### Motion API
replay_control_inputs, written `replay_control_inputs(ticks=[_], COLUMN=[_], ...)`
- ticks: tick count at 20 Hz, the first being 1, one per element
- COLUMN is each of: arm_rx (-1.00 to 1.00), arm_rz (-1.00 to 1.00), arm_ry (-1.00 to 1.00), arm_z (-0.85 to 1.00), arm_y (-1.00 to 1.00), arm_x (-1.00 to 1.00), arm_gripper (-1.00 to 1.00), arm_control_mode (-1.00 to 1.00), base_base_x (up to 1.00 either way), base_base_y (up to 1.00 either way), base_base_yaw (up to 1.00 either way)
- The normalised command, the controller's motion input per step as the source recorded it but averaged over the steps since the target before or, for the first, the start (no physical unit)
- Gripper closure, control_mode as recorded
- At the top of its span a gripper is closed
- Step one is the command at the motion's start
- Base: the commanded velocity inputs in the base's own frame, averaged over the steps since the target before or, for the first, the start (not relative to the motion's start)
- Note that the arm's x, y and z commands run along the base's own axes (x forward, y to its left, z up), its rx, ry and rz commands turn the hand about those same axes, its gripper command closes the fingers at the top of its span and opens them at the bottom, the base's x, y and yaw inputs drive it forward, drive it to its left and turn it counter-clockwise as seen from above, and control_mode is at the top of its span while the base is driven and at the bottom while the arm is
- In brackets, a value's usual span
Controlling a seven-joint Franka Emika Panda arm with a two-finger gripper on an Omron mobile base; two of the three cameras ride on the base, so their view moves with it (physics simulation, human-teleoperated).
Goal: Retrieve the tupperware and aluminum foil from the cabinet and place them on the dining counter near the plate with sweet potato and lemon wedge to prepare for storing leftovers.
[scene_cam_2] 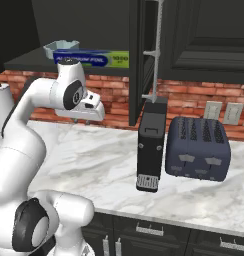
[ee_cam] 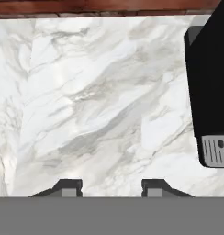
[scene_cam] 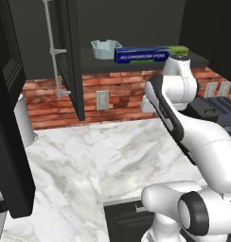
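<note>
Marble, white with grey veins: the counter (scene_cam: 89, 160) is your landmark, and everything below is listed against it.

Item one, the open cabinet shelf (scene_cam: 96, 60) above the counter's brick backsplash (scene_cam_2: 114, 97). On it you see the pale blue tupperware (scene_cam: 104, 48), an open tub with no lid on it, and just beside it the aluminum foil (scene_cam: 146, 54), a long blue box with a green end lying on its side. From the right base camera the tupperware (scene_cam_2: 61, 48) sits behind the far end of the foil box (scene_cam_2: 91, 58). Both are well above the counter surface and apart from the robot's hand.

Item two, the gripper (ee_cam: 111, 187). It hangs over the counter, facing straight down at bare marble, below the shelf. You see its two finger tips (ee_cam: 68, 187) set wide apart with nothing between them.

Item three, appliances standing on the counter toward its right end: a black coffee machine (scene_cam_2: 151, 145) and, just beside it, a dark blue toaster (scene_cam_2: 198, 148). The hand camera catches the coffee machine (ee_cam: 210, 92) at the edge of the marble patch beneath the gripper.

Item four, the cabinet door (scene_cam: 72, 56), swung open above the counter, with a light metal handle (scene_cam: 53, 49).
</note>
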Motion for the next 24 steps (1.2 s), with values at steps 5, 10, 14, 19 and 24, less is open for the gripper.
replay_control_inputs(ticks=[5,10,14,19,24], arm_rx=[0.0,0.0,-0.01,-0.08,-0.05], arm_rz=[0.0,0.0,0.0,0.04,0.1], arm_ry=[-0.21,-0.43,-0.35,-0.23,-0.18], arm_z=[0.05,0.46,0.68,0.76,0.87], arm_y=[0.0,0.0,0.02,0.16,0.19], arm_x=[-0.09,-0.05,0.0,0.0,0.0], arm_gripper=[-1.0,-1.0,-1.0,-1.0,-1.0], arm_control_mode=[-1.0,-1.0,-1.0,-1.0,-1.0], base_base_x=[0.0,0.0,0.0,0.0,0.0], base_base_y=[0.0,0.0,0.0,0.0,0.0], base_base_yaw=[0.0,0.0,0.0,0.0,0.0])
